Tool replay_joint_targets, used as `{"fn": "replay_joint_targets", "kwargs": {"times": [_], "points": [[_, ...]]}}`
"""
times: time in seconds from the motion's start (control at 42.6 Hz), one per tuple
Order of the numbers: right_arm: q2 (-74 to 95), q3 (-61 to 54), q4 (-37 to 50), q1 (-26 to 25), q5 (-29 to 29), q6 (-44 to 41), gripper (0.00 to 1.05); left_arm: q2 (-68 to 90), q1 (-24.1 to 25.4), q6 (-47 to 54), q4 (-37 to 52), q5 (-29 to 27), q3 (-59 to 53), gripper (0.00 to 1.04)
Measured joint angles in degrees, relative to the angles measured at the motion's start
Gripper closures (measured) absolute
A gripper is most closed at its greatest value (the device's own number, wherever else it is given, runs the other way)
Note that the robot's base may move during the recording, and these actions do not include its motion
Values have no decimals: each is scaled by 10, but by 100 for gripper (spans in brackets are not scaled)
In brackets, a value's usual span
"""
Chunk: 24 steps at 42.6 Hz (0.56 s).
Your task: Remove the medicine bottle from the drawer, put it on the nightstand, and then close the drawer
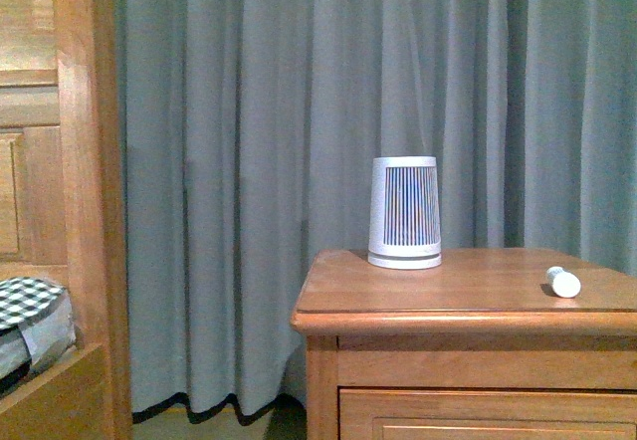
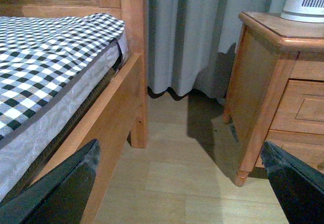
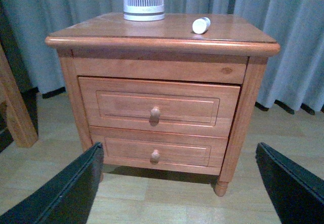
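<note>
Front view, medicine bottle (image 1: 564, 282) lying on nightstand (image 1: 438, 291), grey curtain (image 1: 299, 111), both jaws open.

**Nightstand top and floor**

The nightstand (image 3: 162, 72) is standing on a pale wood floor (image 3: 152, 203), beside a bed frame (image 2: 116, 117). On its flat top a striped white cylinder (image 1: 404, 211) is standing upright toward the back, and the small white bottle (image 1: 563, 282) is lying on its side nearer the front edge, apart from the cylinder.
</note>
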Motion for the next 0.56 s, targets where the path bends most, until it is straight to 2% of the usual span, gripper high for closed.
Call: {"fn": "replay_joint_targets", "kwargs": {"times": [0.047,0.564], "points": [[0,0,0,0,0,0,5,0,0,0,0,0,0,7],[0,0,0,0,0,0,7,0,0,0,0,0,0,7]]}}
